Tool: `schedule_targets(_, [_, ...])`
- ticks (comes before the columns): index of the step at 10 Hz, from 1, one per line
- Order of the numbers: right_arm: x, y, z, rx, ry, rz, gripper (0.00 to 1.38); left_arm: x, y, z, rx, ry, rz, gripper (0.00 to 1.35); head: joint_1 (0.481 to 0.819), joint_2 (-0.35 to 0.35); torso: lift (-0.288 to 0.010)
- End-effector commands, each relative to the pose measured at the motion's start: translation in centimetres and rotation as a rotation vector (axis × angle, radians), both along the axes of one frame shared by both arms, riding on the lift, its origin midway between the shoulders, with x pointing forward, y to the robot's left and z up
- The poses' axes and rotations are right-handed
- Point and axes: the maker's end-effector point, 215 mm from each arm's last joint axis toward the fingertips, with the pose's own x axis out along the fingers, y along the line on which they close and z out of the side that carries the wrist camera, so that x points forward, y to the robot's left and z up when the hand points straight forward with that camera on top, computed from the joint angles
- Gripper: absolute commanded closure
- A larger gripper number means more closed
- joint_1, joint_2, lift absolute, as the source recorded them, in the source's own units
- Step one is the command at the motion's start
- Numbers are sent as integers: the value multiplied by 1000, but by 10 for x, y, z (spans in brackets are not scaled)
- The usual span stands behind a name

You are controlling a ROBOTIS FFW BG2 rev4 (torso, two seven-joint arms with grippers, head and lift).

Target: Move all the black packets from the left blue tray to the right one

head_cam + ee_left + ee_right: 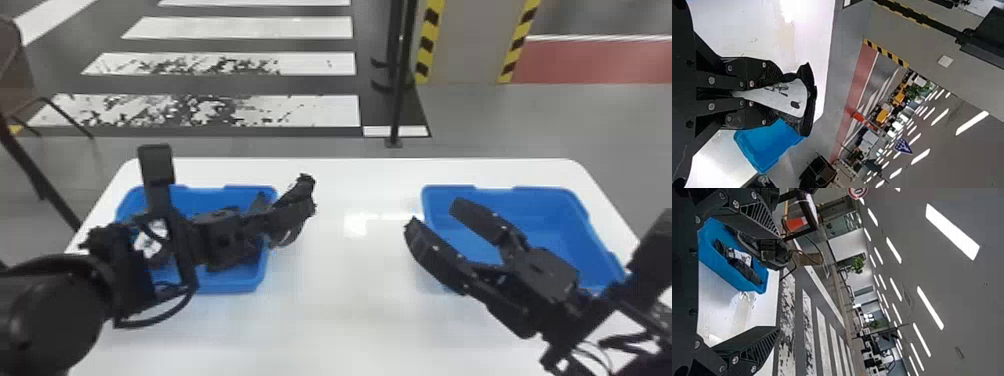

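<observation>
Nearest, over the near left side of the right tray: right gripper, fingers spread wide, with nothing between them. A little farther, by the inner edge of the left tray: left gripper, closed on a black packet with a white printed face, held clear of the white table. Farther down, inside the left tray, more black stuff with a white patch, probably at least one more packet to move; impossible to count for sure.

Step in hand, most likely: passing the held packet to the right gripper, above the bare middle of the table. Bring the packet's free end squarely between the open fingers, well past the tips, before closing. Avoid catching only a soft corner; likely to fold or slip. Match heights first, and avoid knocking finger against finger. Release on the left only after a firm grip on the right. Then swing back over the right tray, lower inside the rim, and let go gently.
</observation>
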Motion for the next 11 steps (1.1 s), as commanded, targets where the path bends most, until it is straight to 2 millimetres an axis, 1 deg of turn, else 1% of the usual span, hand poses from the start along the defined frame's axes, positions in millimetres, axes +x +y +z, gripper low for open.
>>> schedule_targets(1, [5,12,8,26,-9,29,202,-8,-26,4,9,-14,-47,1213,695,17,-140])
schedule_targets(2, [10,16,13,29,-22,35,202,-14,-45,8,3,-20,-85,1213,695,13,-140])
schedule_targets(3, [17,19,12,31,-24,43,202,-19,-65,22,1,-57,-117,1213,695,-2,-140])
schedule_targets(4, [23,21,10,35,-23,46,202,-24,-79,35,20,-98,-134,1213,695,-24,-140])
schedule_targets(5, [30,23,6,34,-17,47,200,-27,-88,40,24,-111,-151,1213,695,-45,-140])
schedule_targets(6, [38,23,4,24,-20,42,200,-32,-96,41,23,-110,-171,1213,695,-60,-140])
schedule_targets(8, [49,20,7,15,-35,25,200,-37,-103,38,26,-99,-190,1213,695,-77,-140])
schedule_targets(9, [54,19,5,11,-33,23,200,-37,-105,39,24,-101,-195,1213,695,-85,-140])
schedule_targets(10, [57,21,4,14,-32,26,200,-38,-108,39,27,-101,-200,1213,695,-90,-140])
schedule_targets(11, [56,28,6,16,-35,40,203,-39,-109,37,28,-98,-202,1213,695,-92,-140])
